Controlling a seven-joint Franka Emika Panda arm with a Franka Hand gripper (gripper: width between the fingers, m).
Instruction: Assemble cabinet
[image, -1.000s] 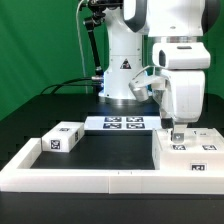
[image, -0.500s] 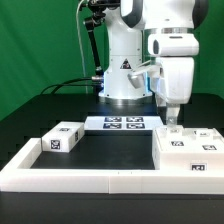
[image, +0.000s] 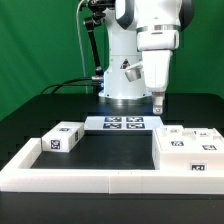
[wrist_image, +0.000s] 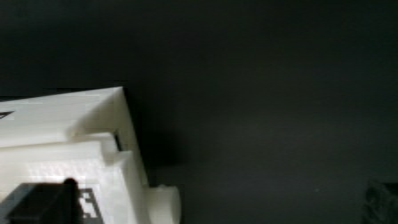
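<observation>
Hovering above marker board (image: 122, 123) edge, exterior view's right: gripper (image: 157, 103), seemingly empty — fully open. White cabinet shell (image: 188, 155) beyond that edge; small block (image: 60, 140) off opposite side, unjoined. Assembly partly done.

We watch the exterior view from in front of the table (image: 100, 150), slightly above it, facing the arm (image: 150, 40) and the green backdrop (image: 40, 50) behind. It sits far enough back to take in the wall (image: 60, 172), the marker board (image: 124, 123) and the cabinet parts (image: 190, 150) together. Our wrist view looks steeply down from close range, somewhat blurred. Both views share the table and white cabinet parts, though we cannot tell exactly which ones.
</observation>
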